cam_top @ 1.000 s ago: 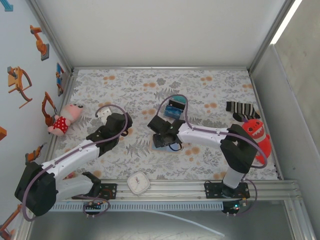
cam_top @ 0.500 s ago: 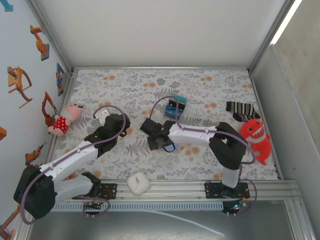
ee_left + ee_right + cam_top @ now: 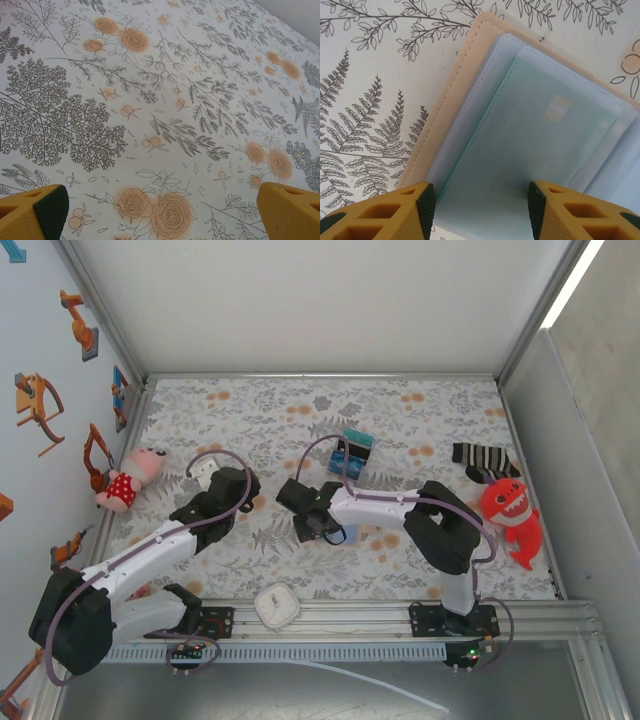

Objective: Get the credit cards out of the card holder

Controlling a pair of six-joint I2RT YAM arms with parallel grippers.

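Well left of the card holder, by the wall: pink plush toy. Closer on that side: left gripper, jaws spread wide over bare floral cloth, nothing held. Card holder lying open and flat on the cloth, tan rim, pale blue inside, pale green card with gold chip behind a clear sleeve. Right gripper over its near edge, jaws roughly halfway apart, nothing pinched. Just beyond the card holder: teal-and-blue block. Well right: striped sock, red shark toy.
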